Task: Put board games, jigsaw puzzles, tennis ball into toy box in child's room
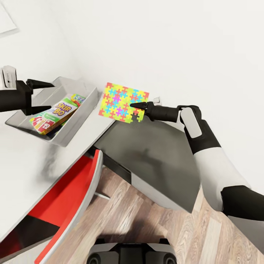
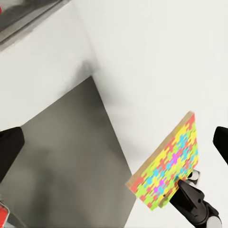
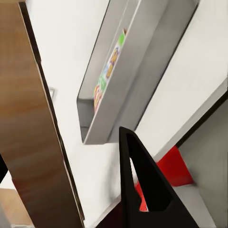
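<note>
I have the square jigsaw puzzle [image 1: 123, 102] pinched by its right edge in my right end effector [image 1: 136, 106], closed on it and holding it upright in the air, just right of the toy box [image 1: 85, 110] on the white desk [image 1: 22, 161]. Skip-Bo [image 1: 55, 115] already lies in the box. My left end effector [image 1: 43, 96] hangs over the box's left end with its fingers apart and nothing between them. Next, I judge, I must carry the puzzle left over the rim, lay it flat, and let go.
</note>
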You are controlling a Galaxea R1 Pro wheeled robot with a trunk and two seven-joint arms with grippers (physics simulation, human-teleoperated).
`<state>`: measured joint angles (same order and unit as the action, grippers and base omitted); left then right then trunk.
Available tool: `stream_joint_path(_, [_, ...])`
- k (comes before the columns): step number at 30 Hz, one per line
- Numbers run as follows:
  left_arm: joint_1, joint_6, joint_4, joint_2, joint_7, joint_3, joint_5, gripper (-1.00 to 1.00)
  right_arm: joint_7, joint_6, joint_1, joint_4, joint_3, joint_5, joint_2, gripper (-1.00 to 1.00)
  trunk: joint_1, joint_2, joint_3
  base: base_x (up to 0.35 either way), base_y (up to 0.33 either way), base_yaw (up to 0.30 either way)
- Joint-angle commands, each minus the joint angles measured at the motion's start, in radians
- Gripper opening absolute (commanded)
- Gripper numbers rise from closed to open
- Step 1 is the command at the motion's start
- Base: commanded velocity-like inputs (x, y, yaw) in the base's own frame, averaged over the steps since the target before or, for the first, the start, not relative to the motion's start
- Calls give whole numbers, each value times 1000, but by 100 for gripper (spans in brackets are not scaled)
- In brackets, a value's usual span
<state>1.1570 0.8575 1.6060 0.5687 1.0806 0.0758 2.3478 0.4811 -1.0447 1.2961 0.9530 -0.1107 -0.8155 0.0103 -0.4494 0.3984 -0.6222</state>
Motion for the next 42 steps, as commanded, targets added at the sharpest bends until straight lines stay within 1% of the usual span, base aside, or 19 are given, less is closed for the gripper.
stream_joint_path(1, [0, 4, 0, 3, 10, 1, 8, 100, 4, -2, 2, -2, 2, 7, 3, -100, -1, 2, 0, 0, 0, 197])
stream_joint_path(5, [-3, 4, 0, 7, 9, 2, 8, 100, -5, -2, 5, -4, 4, 7, 8, -100, -1, 2, 6, 0, 0, 197])
stream_joint_path(10, [-5, 4, 0, 10, 9, 5, 8, 100, -12, -2, 25, -8, 7, 7, 5, -100, -1, 2, 12, 0, 0, 199])
stream_joint_path(16, [-6, 4, 0, 15, 9, 20, 8, 100, -14, -2, 53, -32, 9, 7, 3, -100, -1, 2, 20, 0, 0, 203])
stream_joint_path(20, [-10, 4, 0, 31, 9, 24, 8, 100, -14, -2, 93, -84, 10, 7, 2, -100, -1, 2, 25, 0, 0, 206])
stream_joint_path(24, [-43, 5, 0, 49, 8, 28, 8, 100, -15, -2, 130, -143, 11, 7, 1, -100, -1, 2, 30, 0, 0, 208])
stream_joint_path(25, [-43, 5, 0, 49, 8, 28, 8, 100, -15, -2, 130, -143, 11, 7, 1, -100, -1, 2, 31, 0, 0, 208])
stream_joint_path(31, [-75, 6, 0, 79, -4, 30, 8, 100, -15, -2, 182, -201, 11, 7, -1, -100, -1, 2, 39, 0, 0, 209])
stream_joint_path(36, [-99, 5, 0, 89, -8, 30, 8, 100, -23, -2, 207, -238, 14, 7, -2, -100, -1, 2, 45, 0, 0, 218])
stream_joint_path(39, [-118, 5, 0, 92, -10, 33, 8, 100, -51, -2, 230, -290, 22, 6, -2, -100, -1, 2, 48, 0, 0, 223])
stream_joint_path(42, [-130, 5, 0, 95, -11, 34, 8, 100, -92, -2, 256, -340, 44, 4, -4, -100, -1, 2, 51, 0, 0, 227])
